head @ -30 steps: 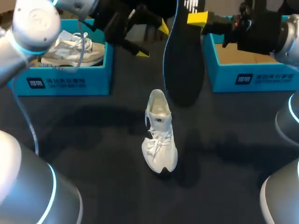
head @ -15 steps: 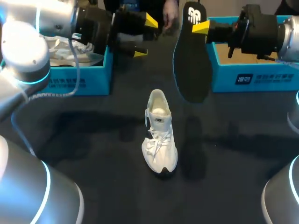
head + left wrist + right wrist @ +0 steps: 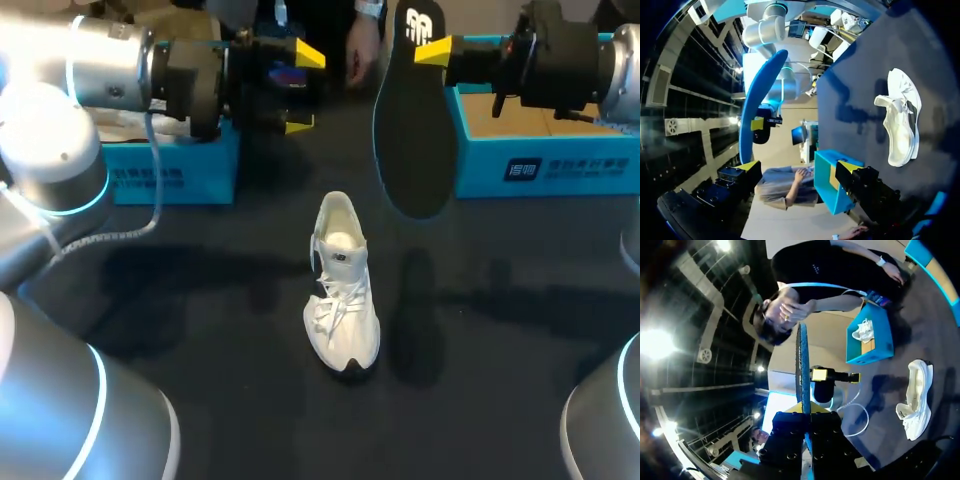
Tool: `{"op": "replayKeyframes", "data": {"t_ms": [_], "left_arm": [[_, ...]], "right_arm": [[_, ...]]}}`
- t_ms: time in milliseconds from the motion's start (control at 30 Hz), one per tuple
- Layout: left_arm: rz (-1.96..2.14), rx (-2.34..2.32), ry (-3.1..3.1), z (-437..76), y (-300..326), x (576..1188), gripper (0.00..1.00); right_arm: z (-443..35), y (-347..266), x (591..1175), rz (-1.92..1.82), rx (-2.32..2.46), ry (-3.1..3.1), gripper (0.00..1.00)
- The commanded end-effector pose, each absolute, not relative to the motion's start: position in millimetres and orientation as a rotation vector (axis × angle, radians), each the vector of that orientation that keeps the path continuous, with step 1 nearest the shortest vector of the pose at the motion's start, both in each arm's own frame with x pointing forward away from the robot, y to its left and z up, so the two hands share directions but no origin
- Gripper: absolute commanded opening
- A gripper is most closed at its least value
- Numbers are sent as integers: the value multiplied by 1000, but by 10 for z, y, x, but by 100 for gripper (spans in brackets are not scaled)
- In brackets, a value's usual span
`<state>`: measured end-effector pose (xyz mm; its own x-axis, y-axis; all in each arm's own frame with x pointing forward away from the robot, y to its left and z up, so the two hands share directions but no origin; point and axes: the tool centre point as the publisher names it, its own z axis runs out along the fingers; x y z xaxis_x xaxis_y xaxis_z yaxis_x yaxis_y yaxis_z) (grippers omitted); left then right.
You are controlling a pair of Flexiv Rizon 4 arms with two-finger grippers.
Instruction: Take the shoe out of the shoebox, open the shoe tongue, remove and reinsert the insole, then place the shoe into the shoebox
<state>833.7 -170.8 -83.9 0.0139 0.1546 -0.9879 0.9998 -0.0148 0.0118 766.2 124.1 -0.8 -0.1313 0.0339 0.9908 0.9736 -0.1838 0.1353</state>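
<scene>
A white shoe (image 3: 342, 285) stands upright in the middle of the dark table, toe toward me, its mouth wide. The black, blue-edged insole (image 3: 413, 110) hangs in the air behind and to the right of the shoe, with my right gripper (image 3: 432, 50) shut on its upper end. The right wrist view shows the insole (image 3: 802, 365) edge-on between the fingers, with the shoe (image 3: 917, 395) off to one side. My left gripper (image 3: 302, 90) is open and holds nothing, left of the insole and high above the table. In the left wrist view the insole (image 3: 757, 100) and shoe (image 3: 900, 120) lie ahead of that gripper (image 3: 799, 167).
A blue shoebox (image 3: 170, 175) at the back left holds another light shoe (image 3: 863, 331), mostly hidden behind my left arm in the head view. A second blue shoebox (image 3: 540, 170) at the back right shows its brown floor.
My left gripper has drawn back to the left, away from the insole. The right gripper has carried the insole a little to the right and down. The shoe has not moved.
</scene>
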Motion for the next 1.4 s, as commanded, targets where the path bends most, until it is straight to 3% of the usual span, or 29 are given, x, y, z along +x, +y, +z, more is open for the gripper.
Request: {"op": "replayKeyframes", "data": {"t_ms": [33,267,767,933,1400], "left_arm": [[-1154,1303,1297,-878,-1659,8257,100],[-1209,1285,1284,-876,-1688,8225,100],[-1155,1283,1268,-889,-1908,8100,100],[-1175,1274,1266,-911,-1989,8088,100],[-1209,1218,1250,-988,-2634,8579,100]], "right_arm": [[-5,1260,7670,-1436,-1299,-1231,0],[-5,1260,7670,-1436,-1299,-1231,0],[-494,1150,8069,-1050,-1558,-1088,0],[-653,1251,8182,-1078,-1580,-1023,0],[-682,1288,8214,-1062,-1608,-1010,0]]}}
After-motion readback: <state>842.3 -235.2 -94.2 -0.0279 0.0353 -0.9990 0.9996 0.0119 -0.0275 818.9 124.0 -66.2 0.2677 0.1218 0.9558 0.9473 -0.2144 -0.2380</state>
